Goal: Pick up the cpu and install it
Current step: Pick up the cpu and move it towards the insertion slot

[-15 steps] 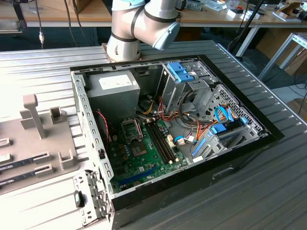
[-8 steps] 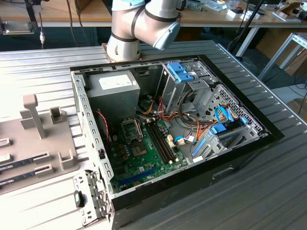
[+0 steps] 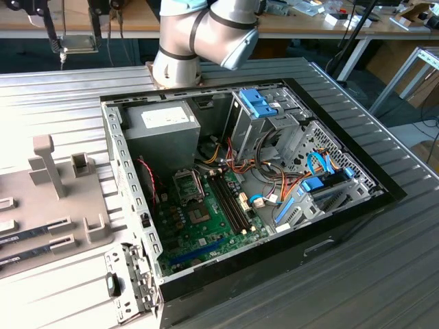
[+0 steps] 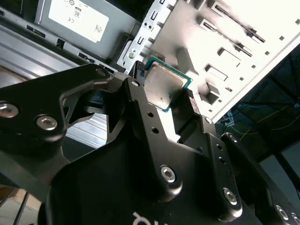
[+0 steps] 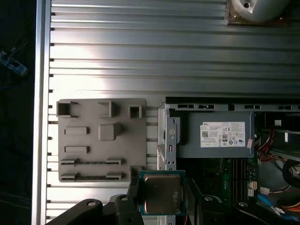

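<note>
Hold: my black gripper [image 5: 161,200] has its fingers clamped on opposite edges of the small square, silver-topped, green-rimmed cpu [image 5: 160,190], so it rides level.
Place: hanging above the open computer case's grey metal wall [image 5: 164,136].

Second wrist view: the gripper [image 4: 164,86] body runs off the lower edge, and one of its black fingers [image 4: 140,108] covers the near side of the cpu [image 4: 161,79], so that edge is out of sight. In the first wrist view the gripper is clipped by the bottom edge, the computer case [image 5: 211,136] is sliced by the side edge, and the arm base [image 5: 255,7] is cropped too. Over in the exterior view, the arm [image 3: 206,34] leaves through the top edge past its elbow. The grey fixture tray [image 3: 75,205] runs off the exterior view's left. The socket [image 3: 186,184] on the board is empty.
</note>
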